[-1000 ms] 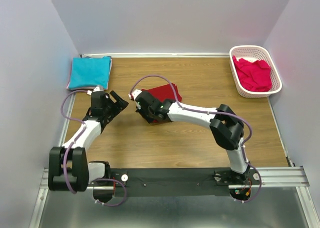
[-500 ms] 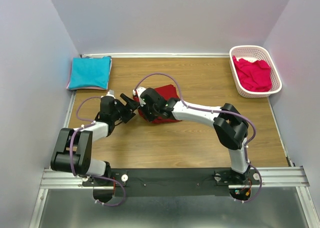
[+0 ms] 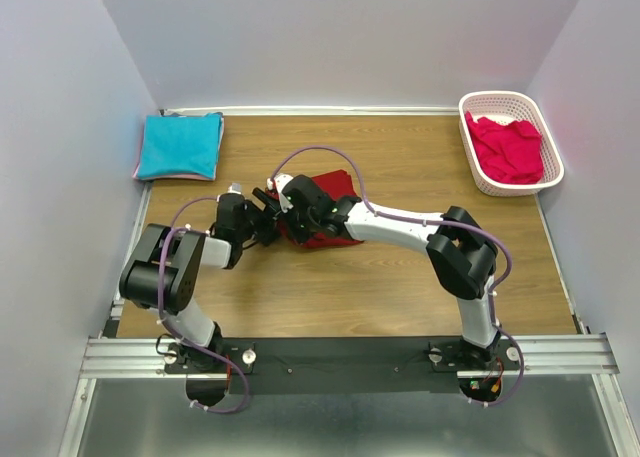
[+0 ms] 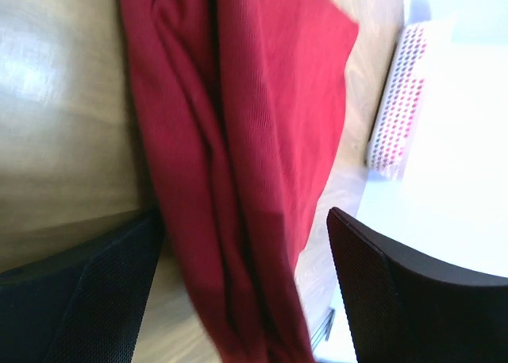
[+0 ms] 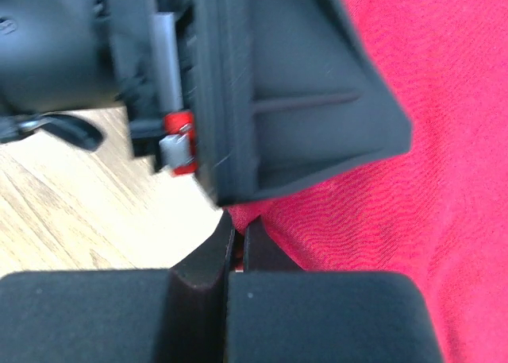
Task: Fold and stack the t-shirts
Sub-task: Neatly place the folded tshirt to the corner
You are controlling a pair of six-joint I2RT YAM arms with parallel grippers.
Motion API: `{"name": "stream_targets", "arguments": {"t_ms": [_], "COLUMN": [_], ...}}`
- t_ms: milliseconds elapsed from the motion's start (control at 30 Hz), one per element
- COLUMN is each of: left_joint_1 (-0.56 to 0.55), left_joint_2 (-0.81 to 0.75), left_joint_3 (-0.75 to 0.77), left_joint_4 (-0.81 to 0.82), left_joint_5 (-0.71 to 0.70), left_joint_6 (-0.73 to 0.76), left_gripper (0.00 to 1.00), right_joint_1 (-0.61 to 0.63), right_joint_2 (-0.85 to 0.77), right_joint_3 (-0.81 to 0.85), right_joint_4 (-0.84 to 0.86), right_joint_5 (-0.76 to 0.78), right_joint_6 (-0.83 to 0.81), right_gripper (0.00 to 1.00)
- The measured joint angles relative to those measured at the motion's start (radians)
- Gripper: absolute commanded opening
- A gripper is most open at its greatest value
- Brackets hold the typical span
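Note:
The dark red t-shirt [image 3: 328, 209] lies folded mid-table. My right gripper [image 3: 284, 215] is shut on its left edge, with the cloth [image 5: 413, 220] pinched between the fingers [image 5: 202, 260]. My left gripper [image 3: 264, 225] is open at the same edge, facing the right one. In the left wrist view the dark red t-shirt [image 4: 238, 140] runs between its wide-apart fingers [image 4: 79, 299]. The turquoise t-shirt [image 3: 180, 145] lies folded at the back left. The pinkish-red t-shirt [image 3: 508, 149] sits bunched in the basket.
The white latticed basket [image 3: 466, 105] stands at the back right corner. It also shows in the left wrist view [image 4: 397, 101]. White walls close in the wooden table [image 3: 400, 272] on three sides. The left gripper's body [image 5: 278, 85] fills the top of the right wrist view.
My left arm has swung right from beside the turquoise t-shirt to the dark red t-shirt's left edge, jaws open around it. My right gripper has stayed shut on the shirt, shifting slightly.

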Motion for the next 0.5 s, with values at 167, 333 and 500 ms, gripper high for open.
{"name": "stream_targets", "arguments": {"t_ms": [167,333,500], "left_joint_1": [-0.005,-0.012,-0.012], "left_joint_2": [0.066,0.12,0.139], "left_joint_3": [0.022,0.039,0.039], "left_joint_4": [0.082,0.096,0.091], "left_joint_5": [-0.022,-0.043,-0.05], "left_joint_6": [-0.027,-0.025,-0.004], "left_gripper": [0.8,0.31,0.0], "right_joint_1": [-0.002,-0.002,-0.002], "right_joint_2": [0.0,0.0,0.0], "right_joint_3": [0.0,-0.002,-0.003], "right_joint_4": [0.005,0.006,0.011], "right_joint_5": [-0.011,-0.016,-0.017], "right_joint_6": [0.005,0.006,0.007], "right_gripper": [0.0,0.01,0.01]}}
